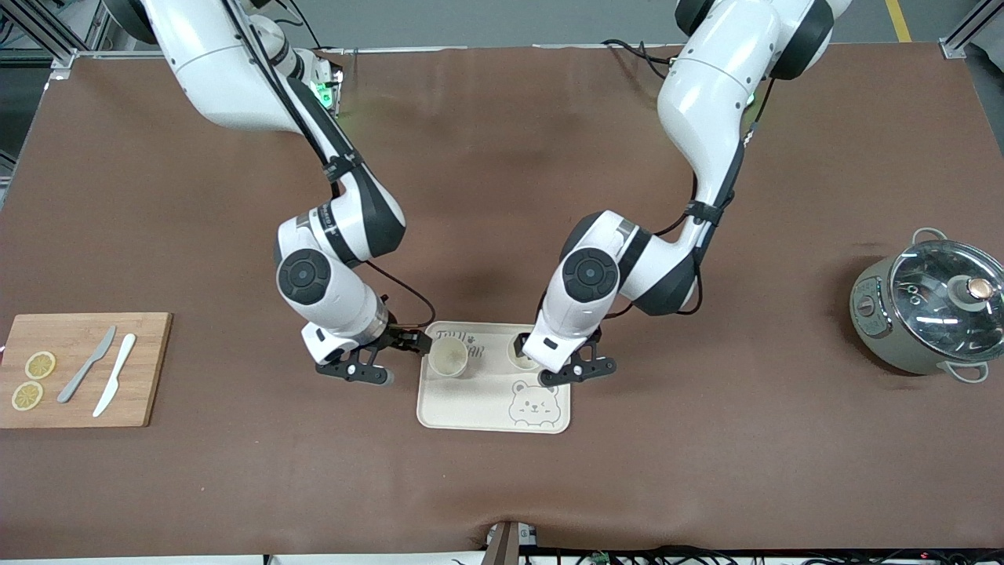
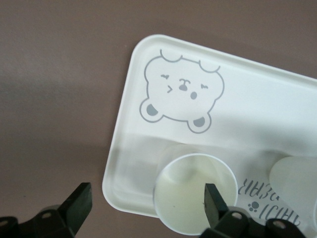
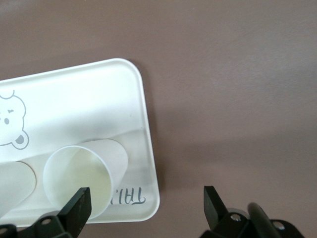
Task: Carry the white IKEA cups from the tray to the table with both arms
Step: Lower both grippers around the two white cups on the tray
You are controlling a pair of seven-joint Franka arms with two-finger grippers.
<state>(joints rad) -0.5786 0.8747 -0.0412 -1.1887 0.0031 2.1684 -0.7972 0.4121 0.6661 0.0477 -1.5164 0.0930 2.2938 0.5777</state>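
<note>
Two white IKEA cups stand upright on a cream rectangular tray [image 1: 471, 408] with rounded corners, a grey bear print and grey lettering; smooth matte plastic, plain tapered tumblers, round rims.

Right tool [image 1: 384, 359] – black two-finger, spread wide, holding nothing; it is low at the tray's edge toward the right arm's end, one finger [image 3: 79, 206] just beside the cup [image 1: 448, 359] there, the other over bare brown counter [image 1: 706, 471]; whether that finger touches the rim cannot be told.

Left tool [image 1: 566, 362] – also wide open, gripping nothing; one finger [image 2: 214, 201] sits over the mouth of the second cup [image 2: 194, 194], the other finger off the tray's edge over the counter; in the front view this cup is mostly hidden under the left wrist, only a sliver of rim visible; finger-to-cup contact unclear.

Counter is a matte brown mat, slightly wrinkled; toward the right arm's end a bamboo cutting board [image 1: 141, 369] with two lemon slices [image 1: 33, 380], a grey knife [image 1: 86, 365] and a white knife [image 1: 114, 386]; toward the left arm's end a grey-green pot [image 1: 902, 329] with glass lid [image 1: 953, 298].
</note>
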